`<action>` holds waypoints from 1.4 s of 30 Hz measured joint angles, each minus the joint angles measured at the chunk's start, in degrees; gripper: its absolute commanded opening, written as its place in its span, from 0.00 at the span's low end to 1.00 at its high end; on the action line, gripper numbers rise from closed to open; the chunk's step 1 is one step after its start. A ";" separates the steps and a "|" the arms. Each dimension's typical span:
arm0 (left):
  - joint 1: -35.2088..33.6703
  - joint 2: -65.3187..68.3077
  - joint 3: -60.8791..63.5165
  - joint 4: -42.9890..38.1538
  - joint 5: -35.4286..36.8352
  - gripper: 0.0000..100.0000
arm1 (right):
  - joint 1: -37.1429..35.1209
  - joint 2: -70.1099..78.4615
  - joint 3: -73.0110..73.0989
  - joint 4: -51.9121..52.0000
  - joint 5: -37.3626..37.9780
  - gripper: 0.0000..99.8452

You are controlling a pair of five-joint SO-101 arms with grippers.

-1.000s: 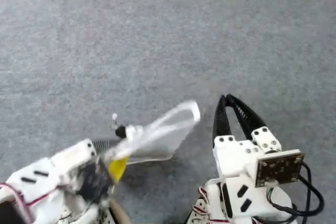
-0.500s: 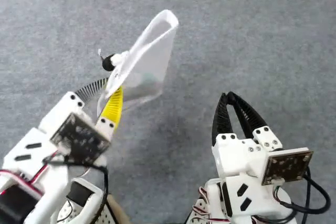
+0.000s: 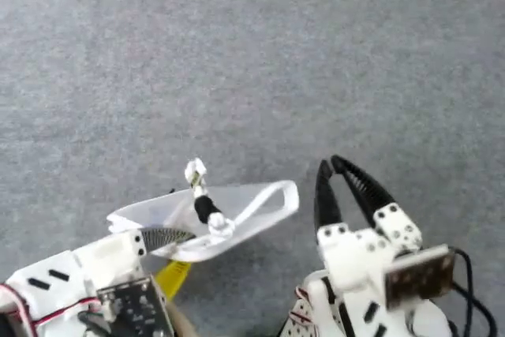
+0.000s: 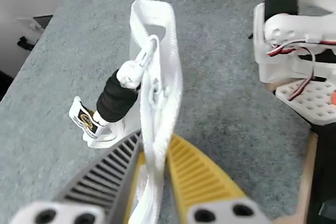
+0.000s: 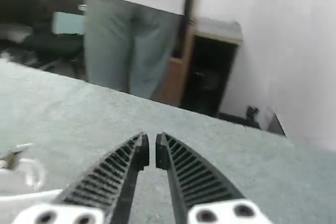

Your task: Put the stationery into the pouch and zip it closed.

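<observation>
Just swung the pouch (image 3: 229, 211) back down from up over the desk's (image 3: 316, 53) middle to its near edge, left pincer (image 4: 156, 140) clamped on the zip strip, right pincer (image 3: 331, 165) closed on nothing just beside it, so I reckon it's zipped: 1 pouch, 2 pincers.

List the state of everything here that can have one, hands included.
Left hand: shut on the pouch, clamping its zip edge.
Right hand: shut, holding nothing, above the table.
Pouch: held at one end by the left hand, its far end sticking out towards the right hand.
Zip: cannot tell whether it is closed.
Charm: clipped to the zip, lying against the pouch.
</observation>
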 measured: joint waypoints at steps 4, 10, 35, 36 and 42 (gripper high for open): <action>2.64 0.00 0.35 0.00 0.00 0.03 | -6.33 9.41 -5.01 3.60 1.05 0.05; 6.68 0.35 1.32 0.00 0.00 0.03 | -13.27 35.08 -20.13 9.49 2.37 0.05; 7.38 0.35 1.67 0.00 0.00 0.03 | -28.22 83.78 -43.69 24.79 -19.16 0.22; 7.38 0.35 1.67 0.00 0.00 0.03 | -29.19 83.78 -42.46 24.79 -19.87 0.22; 7.38 0.35 1.67 0.00 0.00 0.03 | -32.53 83.78 -36.92 24.79 -20.75 0.22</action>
